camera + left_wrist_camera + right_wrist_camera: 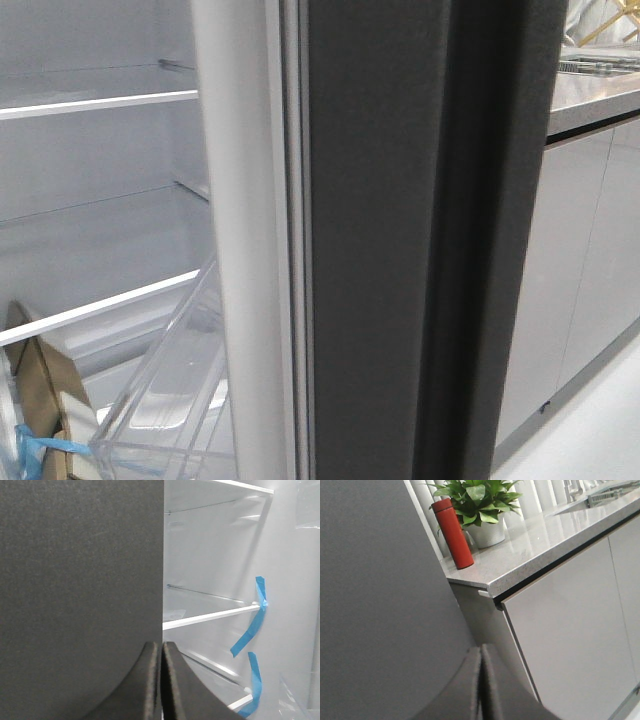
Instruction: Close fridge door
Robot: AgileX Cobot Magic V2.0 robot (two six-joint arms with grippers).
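The fridge door [380, 240] stands open, edge-on in the middle of the front view. It is a matte dark grey panel with a white inner lining [240, 250], a grey seal strip [295, 250] and a clear plastic bin [170, 390] low on its inner side. My left gripper [161, 647] is shut and empty, its tips right at the door's edge [80, 580], with the fridge interior beyond. My right gripper [481, 652] is shut and empty, close against the door's dark outer face [375, 605]. Neither gripper shows in the front view.
The fridge interior has white-edged glass shelves [100, 103], blue tape strips [250, 630] and a cardboard piece [45, 390] at the bottom left. To the right are a speckled countertop [545, 545] with a red bottle [452, 532] and a potted plant [480, 500], and glossy pale cabinet fronts [580, 280].
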